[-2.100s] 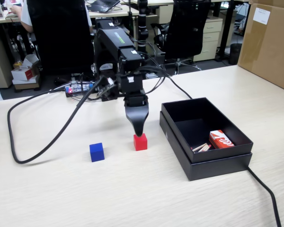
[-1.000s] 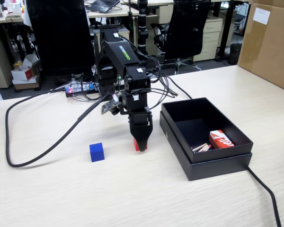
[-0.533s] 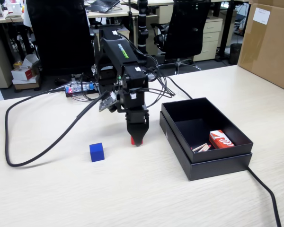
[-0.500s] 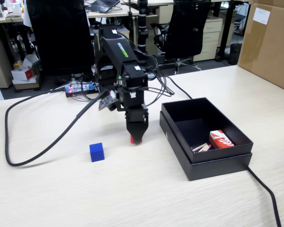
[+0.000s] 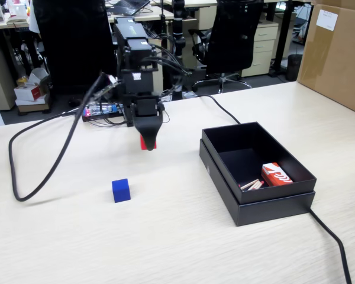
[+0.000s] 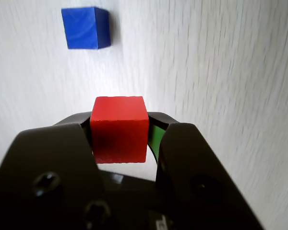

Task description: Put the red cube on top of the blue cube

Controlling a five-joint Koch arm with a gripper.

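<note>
The red cube (image 6: 119,135) is clamped between my black jaws in the wrist view. In the fixed view only a sliver of the red cube (image 5: 144,142) shows behind the gripper (image 5: 148,144), which hangs above the table. The gripper (image 6: 120,125) is shut on the red cube. The blue cube (image 5: 120,190) sits alone on the light wooden table, in front of and to the left of the gripper in the fixed view. In the wrist view the blue cube (image 6: 85,28) lies at the top left, well apart from the red cube.
An open black box (image 5: 255,195) stands on the right of the table, holding a red-and-white carton (image 5: 276,174) and some small sticks. A black cable (image 5: 35,184) loops across the left of the table; another cable (image 5: 334,239) runs from the box to the front right.
</note>
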